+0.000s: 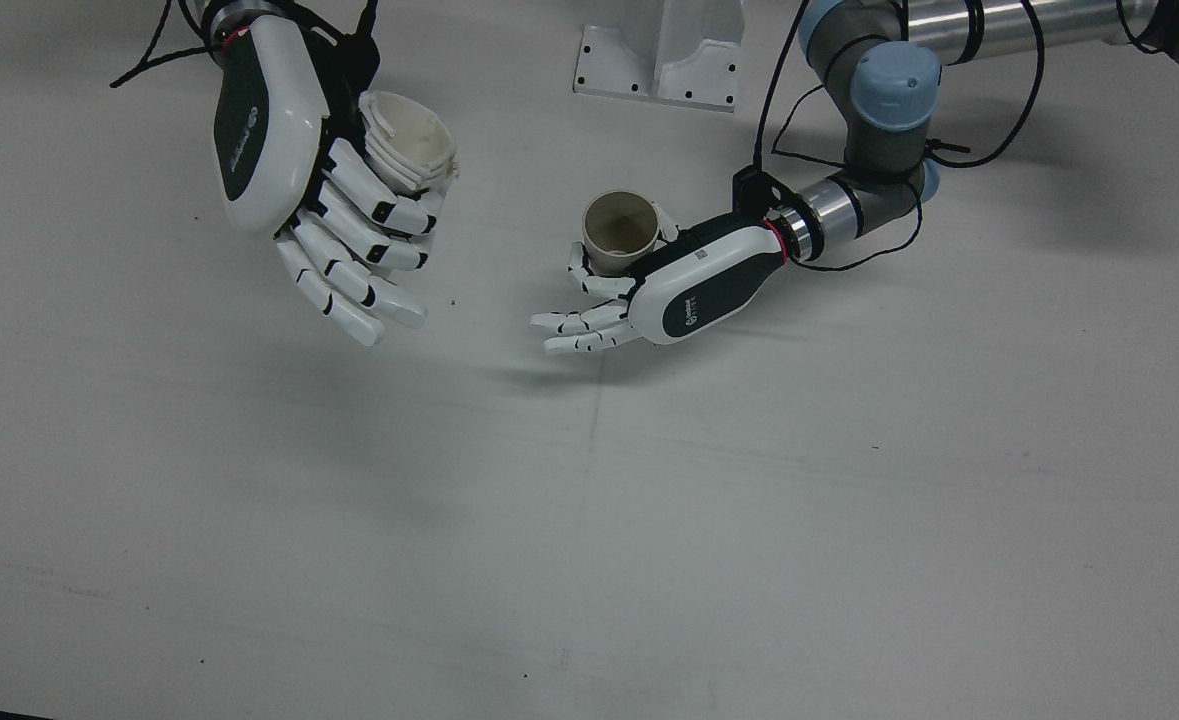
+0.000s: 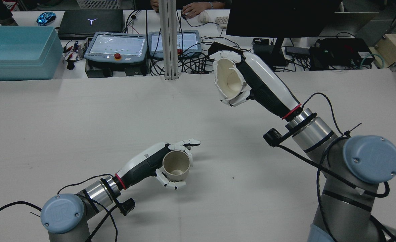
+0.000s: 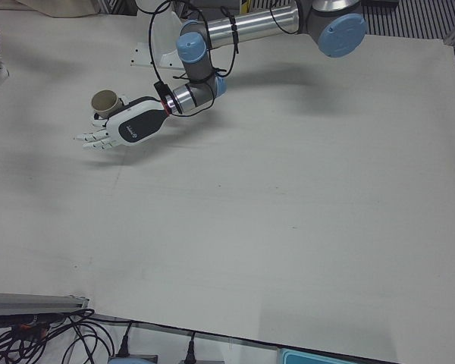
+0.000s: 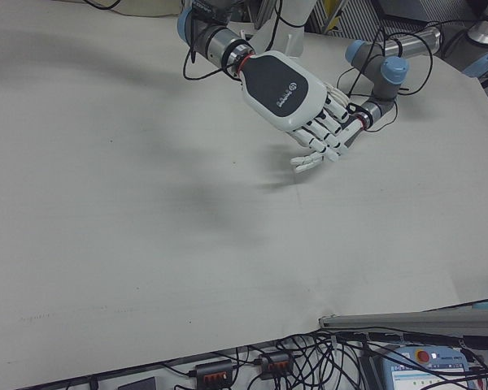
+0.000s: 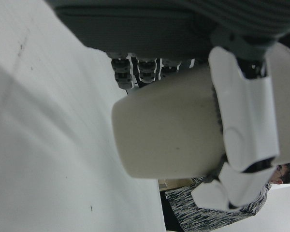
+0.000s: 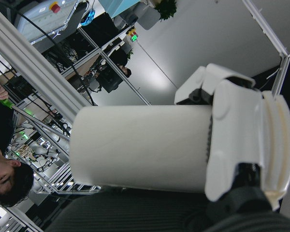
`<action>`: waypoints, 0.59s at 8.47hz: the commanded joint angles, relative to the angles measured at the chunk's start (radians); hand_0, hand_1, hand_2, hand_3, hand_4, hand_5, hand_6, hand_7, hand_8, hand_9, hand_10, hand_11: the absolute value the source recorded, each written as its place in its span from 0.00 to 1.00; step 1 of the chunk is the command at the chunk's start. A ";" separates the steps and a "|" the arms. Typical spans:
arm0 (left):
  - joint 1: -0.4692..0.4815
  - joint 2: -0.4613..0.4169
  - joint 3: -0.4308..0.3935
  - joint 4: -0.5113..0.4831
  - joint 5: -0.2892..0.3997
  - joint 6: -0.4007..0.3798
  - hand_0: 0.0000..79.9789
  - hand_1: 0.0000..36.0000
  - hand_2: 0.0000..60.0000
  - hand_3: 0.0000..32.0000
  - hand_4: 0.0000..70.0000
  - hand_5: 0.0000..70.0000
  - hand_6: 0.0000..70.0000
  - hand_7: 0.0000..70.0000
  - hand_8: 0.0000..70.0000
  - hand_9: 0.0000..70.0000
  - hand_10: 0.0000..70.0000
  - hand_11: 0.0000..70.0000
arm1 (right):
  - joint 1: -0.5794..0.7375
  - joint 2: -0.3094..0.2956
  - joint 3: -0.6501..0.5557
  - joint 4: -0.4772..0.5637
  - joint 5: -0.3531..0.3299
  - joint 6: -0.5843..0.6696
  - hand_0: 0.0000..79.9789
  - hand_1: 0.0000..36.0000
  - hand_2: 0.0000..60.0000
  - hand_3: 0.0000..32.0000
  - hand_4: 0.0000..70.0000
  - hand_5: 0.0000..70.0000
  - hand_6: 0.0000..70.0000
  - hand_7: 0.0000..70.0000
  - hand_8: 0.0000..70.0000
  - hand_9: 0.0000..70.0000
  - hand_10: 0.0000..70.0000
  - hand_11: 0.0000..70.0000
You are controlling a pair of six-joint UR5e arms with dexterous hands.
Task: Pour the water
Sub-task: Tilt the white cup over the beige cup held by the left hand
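Left hand (image 2: 150, 163), white with a dark palm, lies low over the white table (image 2: 83, 117) and is wrapped around a small beige paper cup (image 2: 176, 164). Its thumb curls under the cup's near side in the rear view, while the other fingers (image 2: 184, 144) reach out straight past the far side of the rim, more loosely spread at their tips. The cup stands upright on or just above the table, mouth up, and looks empty in the front view (image 1: 621, 228); whether its base touches the surface I cannot tell. The left hand view shows the cup's plain wall (image 5: 169, 125) pressed by a white thumb segment.

Right hand (image 2: 251, 80) is raised well above the table and holds a second white paper cup (image 2: 229, 82), tipped on its side so that its open mouth faces back toward the rear camera. Fingers are closed around its wall, and the rim looks crumpled and torn where they press. In the front view that cup (image 1: 404, 140) sits against the palm, with the long fingers (image 1: 349, 260) bent over it. The two cups are well apart, the tilted one higher and further toward the operators' side.

Beyond the table's far edge stand two teach pendants with lit screens (image 2: 117, 45), a light-blue plastic bin (image 2: 16, 48) and a dark monitor (image 2: 278, 16).
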 commanded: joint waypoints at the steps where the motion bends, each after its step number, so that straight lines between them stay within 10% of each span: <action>1: -0.001 -0.001 -0.002 -0.003 0.001 -0.004 0.65 0.87 1.00 0.00 0.97 1.00 0.18 0.23 0.09 0.15 0.12 0.19 | -0.099 0.006 -0.011 -0.021 -0.054 -0.169 0.87 1.00 1.00 0.00 0.43 1.00 0.59 0.81 0.25 0.36 0.14 0.26; 5: -0.001 -0.005 -0.007 -0.003 0.001 -0.006 0.65 0.87 1.00 0.00 0.97 1.00 0.17 0.23 0.09 0.15 0.12 0.19 | -0.123 0.029 -0.014 -0.086 -0.117 -0.238 0.81 1.00 1.00 0.00 0.44 1.00 0.56 0.77 0.25 0.37 0.15 0.27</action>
